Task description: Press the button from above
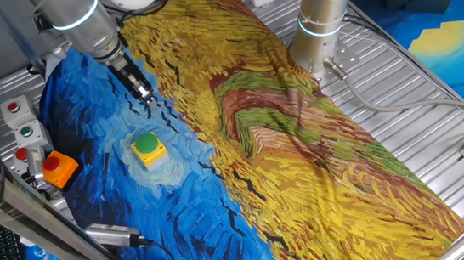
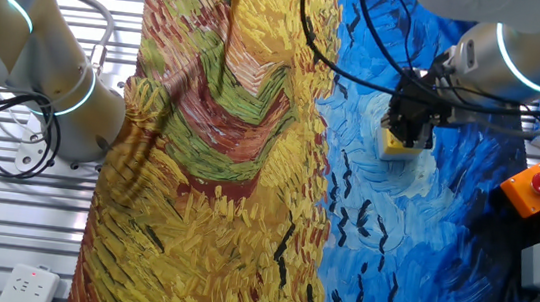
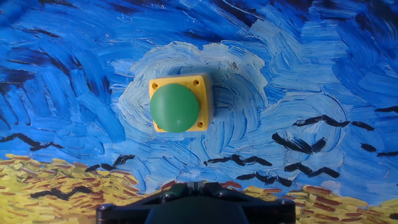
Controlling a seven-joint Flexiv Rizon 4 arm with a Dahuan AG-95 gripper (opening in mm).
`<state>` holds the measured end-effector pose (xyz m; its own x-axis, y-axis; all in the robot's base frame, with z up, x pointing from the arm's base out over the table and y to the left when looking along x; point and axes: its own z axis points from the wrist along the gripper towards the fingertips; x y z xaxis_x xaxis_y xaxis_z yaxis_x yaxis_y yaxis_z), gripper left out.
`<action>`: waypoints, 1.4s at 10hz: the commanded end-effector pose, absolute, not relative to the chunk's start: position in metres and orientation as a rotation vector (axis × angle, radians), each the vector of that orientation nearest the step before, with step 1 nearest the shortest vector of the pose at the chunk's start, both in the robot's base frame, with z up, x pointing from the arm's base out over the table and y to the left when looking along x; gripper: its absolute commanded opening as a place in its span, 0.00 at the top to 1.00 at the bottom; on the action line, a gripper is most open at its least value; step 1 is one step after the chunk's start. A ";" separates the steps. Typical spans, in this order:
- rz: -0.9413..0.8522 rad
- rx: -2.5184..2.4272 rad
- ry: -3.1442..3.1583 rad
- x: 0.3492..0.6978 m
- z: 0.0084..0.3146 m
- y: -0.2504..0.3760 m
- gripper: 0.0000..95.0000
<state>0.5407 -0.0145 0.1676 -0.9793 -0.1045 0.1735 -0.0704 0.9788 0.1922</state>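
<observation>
The button point(image 1: 146, 144) is a green dome in a yellow square box. It sits on the blue part of a painted cloth point(image 1: 303, 157). In the hand view the button point(image 3: 175, 107) lies ahead of the fingers, left of centre. My gripper point(image 1: 147, 95) hangs above the cloth, a little beyond the button and not touching it. Its fingertips point(image 3: 196, 185) show pressed together at the bottom edge of the hand view, holding nothing. In the other fixed view the gripper point(image 2: 408, 125) covers most of the yellow box point(image 2: 397, 147).
An orange box with a red button point(image 1: 59, 168) and small grey button boxes point(image 1: 24, 131) stand at the cloth's left edge. A second arm's base point(image 1: 320, 27) stands at the back. A metal cylinder with a cable point(image 1: 114, 235) lies at the front left.
</observation>
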 end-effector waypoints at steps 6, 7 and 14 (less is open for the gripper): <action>-0.296 0.091 -2.937 0.542 0.168 -0.015 1.00; -0.295 0.081 -2.945 0.542 0.168 -0.015 1.00; -0.288 0.070 -2.952 0.542 0.168 -0.015 1.00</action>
<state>0.5424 -0.0147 0.1681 -0.9834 -0.0641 0.1698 -0.0300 0.9801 0.1962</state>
